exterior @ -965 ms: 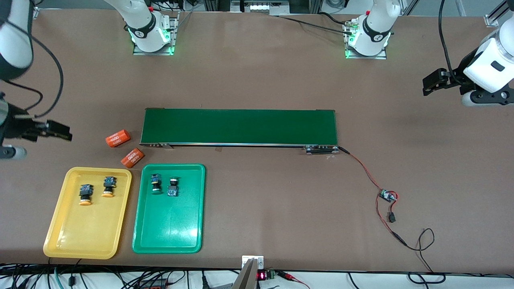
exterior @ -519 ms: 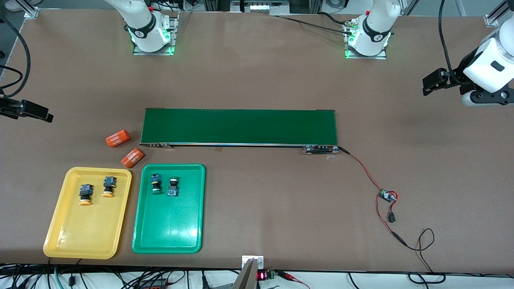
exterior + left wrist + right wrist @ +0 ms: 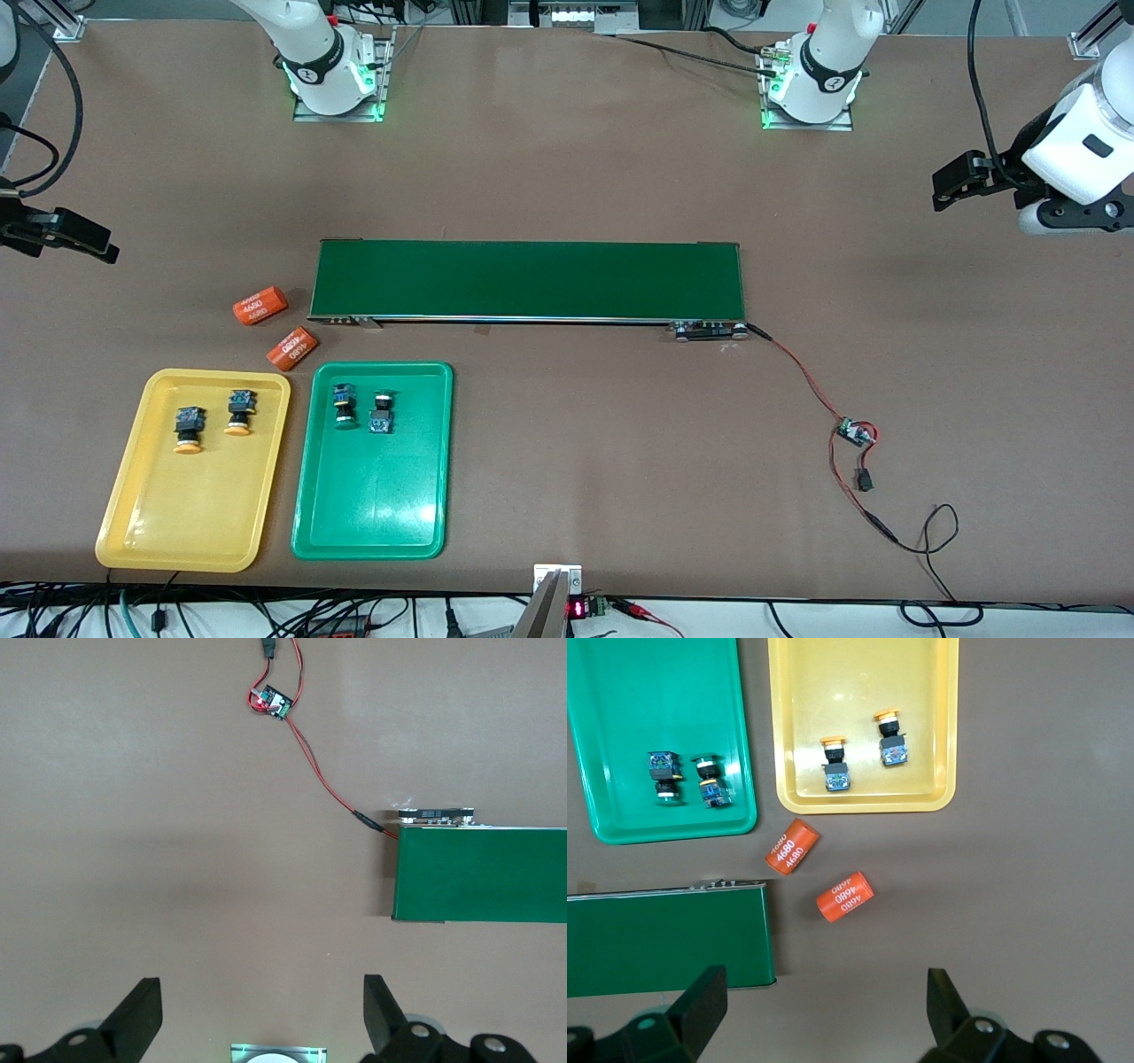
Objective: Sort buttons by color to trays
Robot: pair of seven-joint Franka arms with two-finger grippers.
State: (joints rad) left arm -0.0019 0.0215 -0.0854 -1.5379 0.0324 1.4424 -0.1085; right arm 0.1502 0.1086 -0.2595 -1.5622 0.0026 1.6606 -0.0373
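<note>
Two yellow-orange buttons (image 3: 188, 430) (image 3: 239, 414) lie in the yellow tray (image 3: 177, 514). Two green buttons (image 3: 344, 405) (image 3: 381, 414) lie in the green tray (image 3: 372, 505) beside it. The right wrist view shows both trays, yellow (image 3: 859, 691) and green (image 3: 656, 691), each with its pair of buttons (image 3: 834, 762) (image 3: 664, 775). My right gripper (image 3: 84, 237) (image 3: 824, 1010) is open and empty, over bare table at the right arm's end. My left gripper (image 3: 952, 182) (image 3: 261, 1014) is open and empty, waiting over bare table at the left arm's end.
A long dark green conveyor belt (image 3: 527, 279) lies mid-table, with a red-black wire to a small circuit board (image 3: 855, 432). Two orange cylinders (image 3: 260, 305) (image 3: 292, 347) lie between the conveyor's end and the yellow tray.
My right gripper has drawn away from the trays toward the table's edge at the right arm's end. The left arm and the buttons have not moved.
</note>
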